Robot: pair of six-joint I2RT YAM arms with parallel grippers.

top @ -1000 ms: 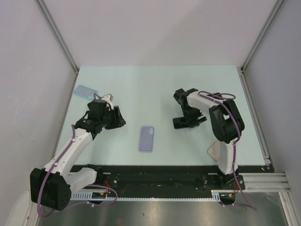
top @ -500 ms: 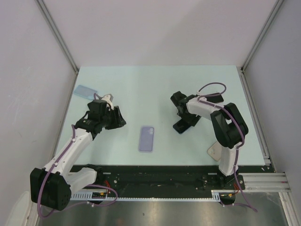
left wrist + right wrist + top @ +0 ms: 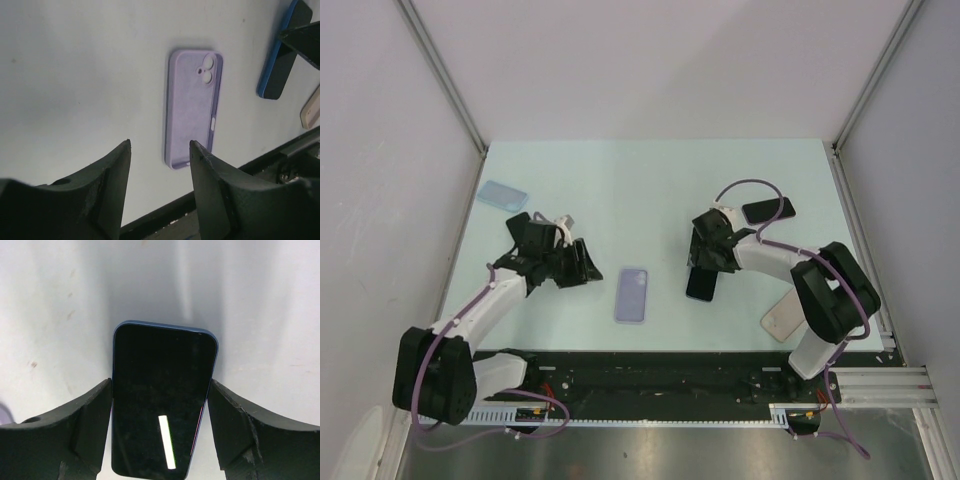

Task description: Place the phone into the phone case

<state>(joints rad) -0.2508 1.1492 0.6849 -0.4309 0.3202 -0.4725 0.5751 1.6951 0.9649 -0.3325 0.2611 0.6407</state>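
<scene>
Top external shows the right arm swung down and left toward frame centre compared with a second ago. The right gripper [image 3: 705, 266] is now closed across the blue phone [image 3: 700, 286], its fingers against both long edges in the right wrist view, where earlier they stood wider. With that grip the phone looks ready to carry to the purple case [image 3: 632, 294], which lies flat just left of it. The left gripper [image 3: 582, 265], half open and empty, has edged nearer the case.

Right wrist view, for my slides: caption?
Right gripper pinches a blue-edged phone by its long edges, dark screen facing the camera.
</scene>
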